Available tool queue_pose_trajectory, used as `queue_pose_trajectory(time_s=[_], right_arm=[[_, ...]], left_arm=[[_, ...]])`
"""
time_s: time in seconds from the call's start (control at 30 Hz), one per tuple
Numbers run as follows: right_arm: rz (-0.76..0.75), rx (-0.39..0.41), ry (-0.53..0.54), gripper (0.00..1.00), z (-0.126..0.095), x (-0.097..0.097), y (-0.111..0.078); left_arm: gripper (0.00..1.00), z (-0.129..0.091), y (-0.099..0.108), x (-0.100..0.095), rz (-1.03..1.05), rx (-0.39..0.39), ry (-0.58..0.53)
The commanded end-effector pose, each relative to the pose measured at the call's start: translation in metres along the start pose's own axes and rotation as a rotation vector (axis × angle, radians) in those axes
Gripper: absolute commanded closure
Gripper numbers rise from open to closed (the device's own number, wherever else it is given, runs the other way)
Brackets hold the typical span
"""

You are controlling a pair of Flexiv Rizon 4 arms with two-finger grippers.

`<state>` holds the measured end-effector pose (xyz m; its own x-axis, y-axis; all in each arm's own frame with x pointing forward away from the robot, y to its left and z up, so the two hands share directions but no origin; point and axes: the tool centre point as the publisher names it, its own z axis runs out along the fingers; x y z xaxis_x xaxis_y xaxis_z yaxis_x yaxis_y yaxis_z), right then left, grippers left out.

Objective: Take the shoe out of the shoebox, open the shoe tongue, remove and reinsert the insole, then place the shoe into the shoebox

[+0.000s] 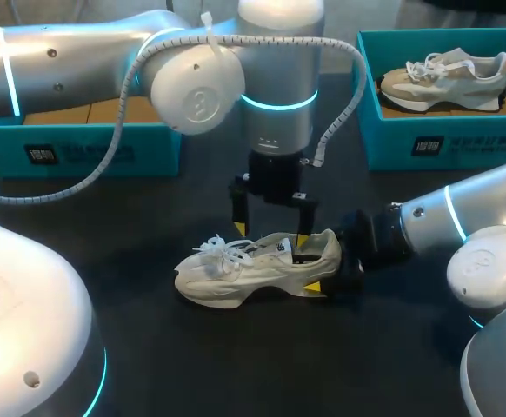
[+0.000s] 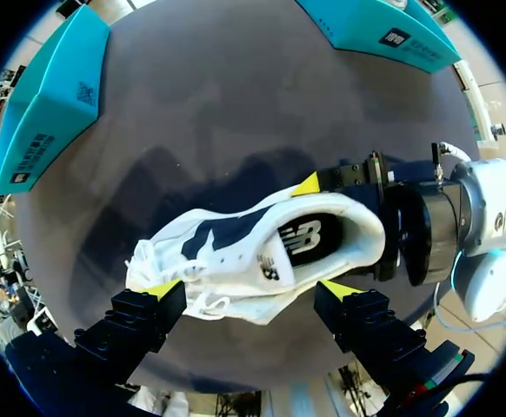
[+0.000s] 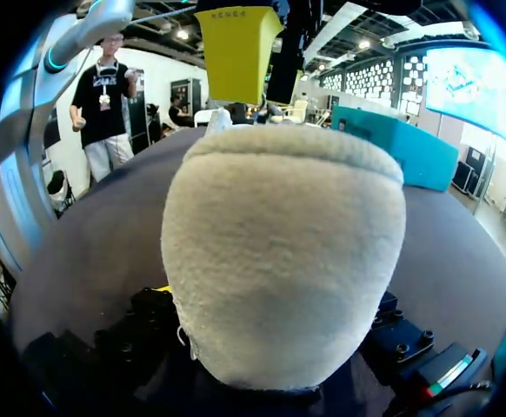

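A white shoe [image 1: 253, 271] lies on its sole on the dark table, toe toward my left and laces loose. My right gripper [image 1: 318, 261] comes in from the right and is shut on the shoe's heel [image 3: 279, 252], one yellow fingertip [image 2: 305, 185] on the far side and one [image 1: 310, 287] on the near side. My left gripper [image 1: 270, 233] hangs open just above the shoe, pointing down. Its fingertips [image 2: 162, 287] straddle the shoe's opening [image 2: 309, 239], where the dark insole shows. The heel fills the right wrist view.
A teal shoebox [image 1: 79, 149] with brown paper inside stands at the back left, partly behind my left arm. A second teal shoebox [image 1: 444, 143] at the back right holds another pale shoe [image 1: 449, 76]. Bare table lies in front of the shoe.
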<state>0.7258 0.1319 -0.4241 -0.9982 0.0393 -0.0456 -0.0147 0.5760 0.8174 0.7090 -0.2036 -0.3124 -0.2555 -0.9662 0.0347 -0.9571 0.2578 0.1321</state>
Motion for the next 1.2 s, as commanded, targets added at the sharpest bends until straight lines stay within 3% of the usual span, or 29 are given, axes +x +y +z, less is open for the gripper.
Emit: queue_pose_trajectory(time_s=[0.03, 0.87, 1.2], right_arm=[[0.001, 0.004, -0.002, 1.00, 0.004, -0.001, 0.000], [0.001, 0.004, -0.002, 1.00, 0.004, -0.001, 0.000], [0.001, 0.004, -0.002, 1.00, 0.004, -0.001, 0.000]], left_arm=[[0.00, 0.009, 0.003, 0.001, -0.004, 0.016, 0.017], [0.00, 0.046, -0.022, 0.008, -0.034, 0.030, -0.045], [0.00, 0.052, -0.017, 0.007, -0.027, 0.016, -0.109]])
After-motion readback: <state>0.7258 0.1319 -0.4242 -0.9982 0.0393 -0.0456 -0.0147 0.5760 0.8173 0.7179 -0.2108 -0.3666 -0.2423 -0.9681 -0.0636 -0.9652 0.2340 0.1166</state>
